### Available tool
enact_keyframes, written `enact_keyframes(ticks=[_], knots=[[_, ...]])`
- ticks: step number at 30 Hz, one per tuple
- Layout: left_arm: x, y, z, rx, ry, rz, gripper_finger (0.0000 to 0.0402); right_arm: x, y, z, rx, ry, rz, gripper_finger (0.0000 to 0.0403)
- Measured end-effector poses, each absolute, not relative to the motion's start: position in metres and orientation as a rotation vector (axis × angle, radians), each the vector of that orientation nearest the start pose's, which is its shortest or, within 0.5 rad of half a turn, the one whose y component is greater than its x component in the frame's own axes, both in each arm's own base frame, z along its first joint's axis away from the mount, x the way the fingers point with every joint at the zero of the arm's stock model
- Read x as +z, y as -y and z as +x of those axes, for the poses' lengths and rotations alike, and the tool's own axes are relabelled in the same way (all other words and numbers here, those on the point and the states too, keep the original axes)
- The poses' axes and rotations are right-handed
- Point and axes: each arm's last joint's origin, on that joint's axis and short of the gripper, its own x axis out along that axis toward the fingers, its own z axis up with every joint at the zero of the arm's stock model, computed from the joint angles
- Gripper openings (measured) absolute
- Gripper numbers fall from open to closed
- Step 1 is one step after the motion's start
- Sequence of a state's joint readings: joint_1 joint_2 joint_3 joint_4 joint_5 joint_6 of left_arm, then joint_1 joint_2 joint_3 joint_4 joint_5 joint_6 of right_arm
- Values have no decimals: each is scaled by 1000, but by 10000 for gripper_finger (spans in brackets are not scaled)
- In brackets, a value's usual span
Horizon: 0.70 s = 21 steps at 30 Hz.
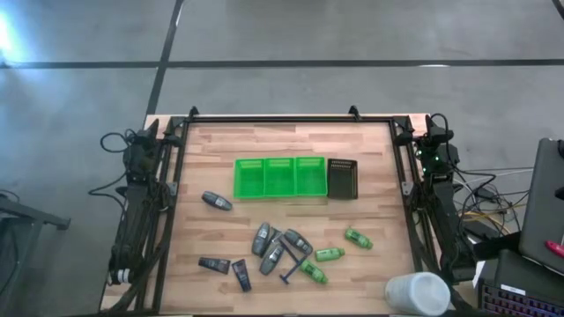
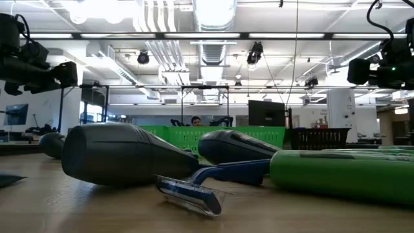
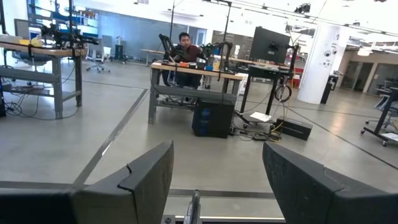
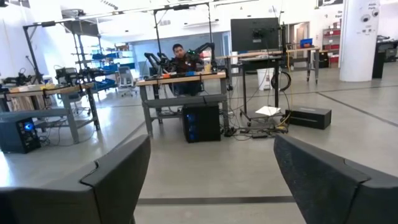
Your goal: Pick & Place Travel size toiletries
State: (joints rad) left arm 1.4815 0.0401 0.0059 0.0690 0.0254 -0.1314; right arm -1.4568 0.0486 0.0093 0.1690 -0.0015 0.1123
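The toiletries lie on the near half of the wooden table: one grey oval bottle (image 1: pixel 217 201) alone at left, several grey bottles (image 1: pixel 275 246) clustered together, two dark tubes (image 1: pixel 227 269), three green mini bottles (image 1: pixel 330 254) and a blue-handled razor (image 1: pixel 289 267). The low view shows a grey bottle (image 2: pixel 123 155), the razor (image 2: pixel 194 191) and a green bottle (image 2: pixel 343 175) close up. Each arm is folded along its own table side. My left gripper (image 3: pixel 217 155) and right gripper (image 4: pixel 211 149) are open, point past the far edge into the room and hold nothing.
A bright green three-compartment tray (image 1: pixel 280 177) and a small black slotted bin (image 1: pixel 342 179) stand side by side at mid-table. A white cylinder (image 1: pixel 417 293) sits at the near right corner. A person sits at a desk (image 3: pixel 186 53) beyond the table.
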Motion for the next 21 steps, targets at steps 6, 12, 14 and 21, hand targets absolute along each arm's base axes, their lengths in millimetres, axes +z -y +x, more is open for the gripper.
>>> enact_keyframes(ticks=[6, 12, 14, 21], knots=[[169, -99, 10, 1451, 123, -81, 252, 179, 99, 11, -1444, 187, -3, 358], [169, -99, 10, 1451, 124, -81, 252, 179, 99, 12, -1435, 235, 48, 356], [169, -99, 10, 1451, 124, -81, 252, 180, 99, 12, -1410, 318, 144, 351], [169, -99, 10, 1451, 123, -81, 252, 179, 94, 25, -907, 359, 435, 329]])
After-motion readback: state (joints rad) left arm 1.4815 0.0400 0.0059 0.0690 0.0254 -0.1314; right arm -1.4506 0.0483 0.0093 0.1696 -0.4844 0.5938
